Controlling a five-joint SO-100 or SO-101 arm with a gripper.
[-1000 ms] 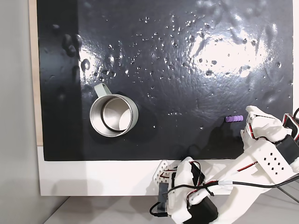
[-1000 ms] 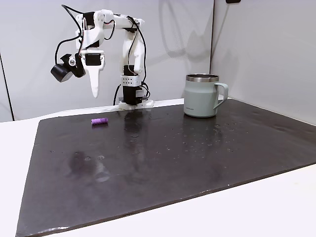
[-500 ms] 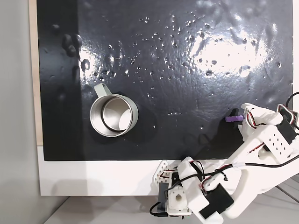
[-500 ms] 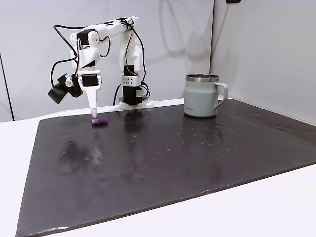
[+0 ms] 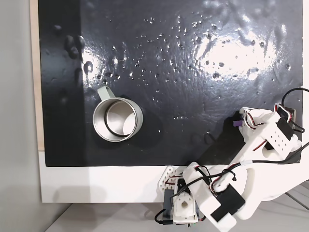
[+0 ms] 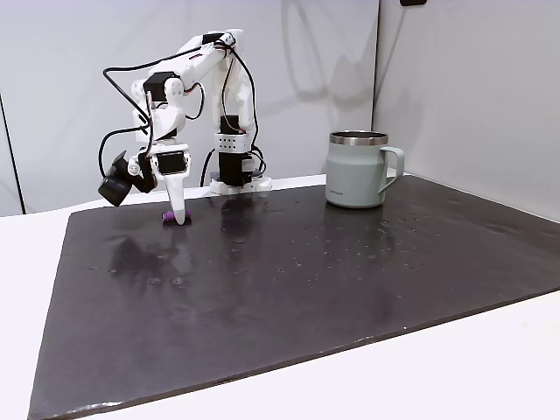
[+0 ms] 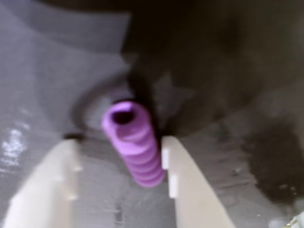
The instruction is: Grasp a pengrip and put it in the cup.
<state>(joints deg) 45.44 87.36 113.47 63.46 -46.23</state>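
Lowered since a second ago: arm [image 6: 188, 96] now folded forward, gripper [image 6: 179, 217] down at the mat [image 6: 350, 271] where before it hung high above the pengrip [image 7: 135, 147]. Wide black mat, wet-looking and glossy, spread over a white table [image 5: 96, 183]. Pale grey-green cup [image 6: 357, 169] upright at far right in the side fixed view, handle to the right; from above, the same cup [image 5: 117, 119] at left, steel inside showing, handle toward upper left, well apart from the gripper [image 5: 241, 123].

Pengrip lying flat on the mat, between the two pale fingers [image 7: 190, 190] in the wrist view, long axis running away from the camera and leaning slightly left, open hollow end at the far side. Right finger touching or just beside its flank; left finger apart from it with mat visible between. Jaws spread, not closed on it.

From above, only a sliver of purple [image 5: 236, 123] left of the gripper body, the rest covered by the white housing; axis hard to judge there. From the side, a small purple patch [image 6: 167, 213] just left of the fingertip, mostly hidden. Wrist view blurred; ribs readable, finger bases cut off by the bottom edge.
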